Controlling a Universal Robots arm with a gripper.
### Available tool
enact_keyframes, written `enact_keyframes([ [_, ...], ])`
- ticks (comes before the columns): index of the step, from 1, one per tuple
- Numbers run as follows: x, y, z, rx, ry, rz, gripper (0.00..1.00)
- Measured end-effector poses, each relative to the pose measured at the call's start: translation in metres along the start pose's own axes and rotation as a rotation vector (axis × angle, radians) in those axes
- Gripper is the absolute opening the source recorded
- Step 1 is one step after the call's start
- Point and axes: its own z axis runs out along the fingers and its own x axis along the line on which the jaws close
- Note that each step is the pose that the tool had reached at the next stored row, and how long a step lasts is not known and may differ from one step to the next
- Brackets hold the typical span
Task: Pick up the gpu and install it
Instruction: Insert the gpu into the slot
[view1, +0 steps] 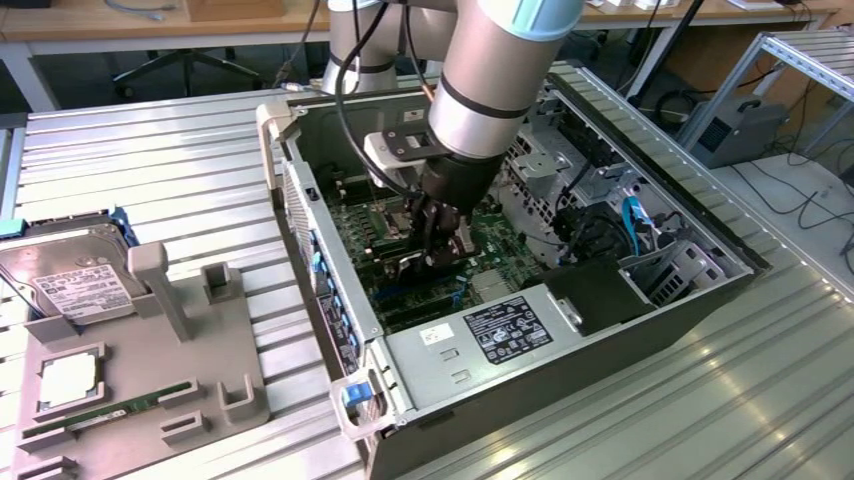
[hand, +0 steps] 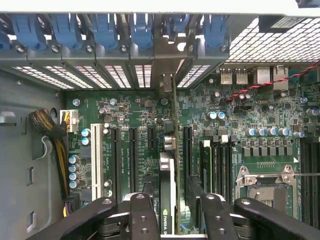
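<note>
My gripper (view1: 434, 262) reaches down into the open computer case (view1: 694, 285), over the green motherboard (hand: 130, 105). In the wrist view the gpu (hand: 167, 170) is seen edge-on, standing upright in a motherboard slot. Its metal end bracket (hand: 168, 62) lines up with the rear slot openings. The card stands between my two black fingers (hand: 145, 215), and a gap shows between it and the finger on one side. The gripper (hand: 180, 200) is open around the card.
A grey parts holder (view1: 147, 370) at the exterior view's left carries a hard drive (view1: 67, 275), a processor (view1: 67, 380) and a memory stick (view1: 107, 410). Inside the case are blue slot latches (hand: 105, 27), a cable bundle (hand: 50, 130), the processor socket (hand: 262, 187) and a power supply (view1: 507, 325).
</note>
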Motion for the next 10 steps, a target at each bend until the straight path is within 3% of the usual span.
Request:
enact_keyframes([
  [7,0.0,0.0,0.0,-0.0001,0.0001,0.0,0.38],
  [9,0.0,0.0,0.0,-0.0001,0.0,0.0,0.26],
  [10,0.0,0.0,0.0,-0.0001,0.0001,0.0,0.26],
])
